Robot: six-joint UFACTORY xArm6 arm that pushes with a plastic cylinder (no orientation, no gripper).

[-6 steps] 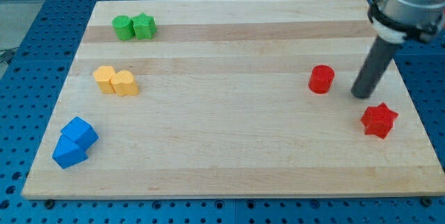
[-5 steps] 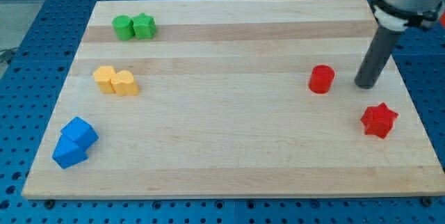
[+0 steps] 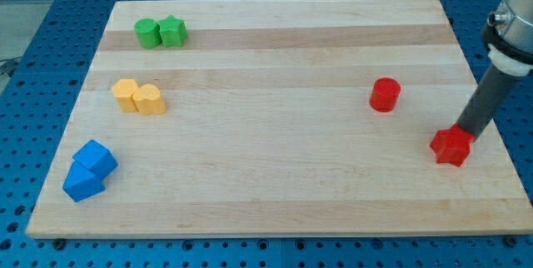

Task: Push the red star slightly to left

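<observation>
The red star (image 3: 450, 146) lies near the right edge of the wooden board (image 3: 275, 176). My tip (image 3: 470, 134) is at the star's upper right side, touching or almost touching it, and the star hides part of the rod's tip. A red cylinder (image 3: 385, 95) stands to the upper left of the star, well apart from it.
Two green blocks (image 3: 161, 32) sit side by side at the top left. Two yellow blocks (image 3: 138, 97) sit together at the left. Two blue blocks (image 3: 89, 170) sit together at the bottom left. The board's right edge runs close to the star.
My tip has moved from between the red cylinder and the star to the right and down, to the star's upper right side. The star has shifted slightly left.
</observation>
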